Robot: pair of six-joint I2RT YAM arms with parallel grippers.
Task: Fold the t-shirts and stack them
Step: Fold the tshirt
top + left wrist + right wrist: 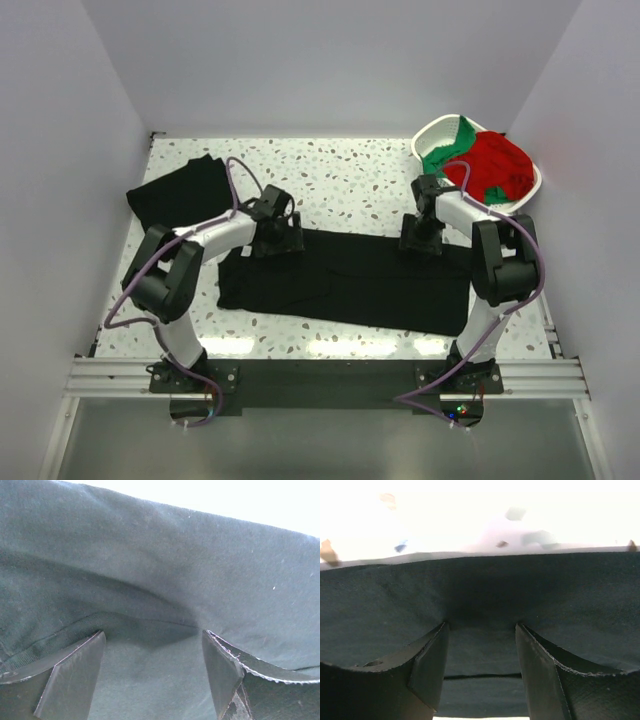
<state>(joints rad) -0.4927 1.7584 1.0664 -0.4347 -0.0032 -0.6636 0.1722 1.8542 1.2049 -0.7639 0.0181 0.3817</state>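
A black t-shirt (350,285) lies across the middle of the table as a long flat band. My left gripper (275,238) stands open over its far left edge. In the left wrist view the left gripper (154,632) has its jaws wide apart, tips down on the dark cloth (165,570), which puckers a little between them. My right gripper (418,242) stands open over the far right edge. Seen from the right wrist, the right gripper (481,625) straddles flat cloth (480,590) with a fold line between the fingers. A second black t-shirt (180,190) lies folded at the back left.
A white lattice basket (430,130) stands at the back right corner, holding a red t-shirt (500,165) and a green one (462,140). White walls close in the table on three sides. Speckled tabletop (340,170) shows behind the band.
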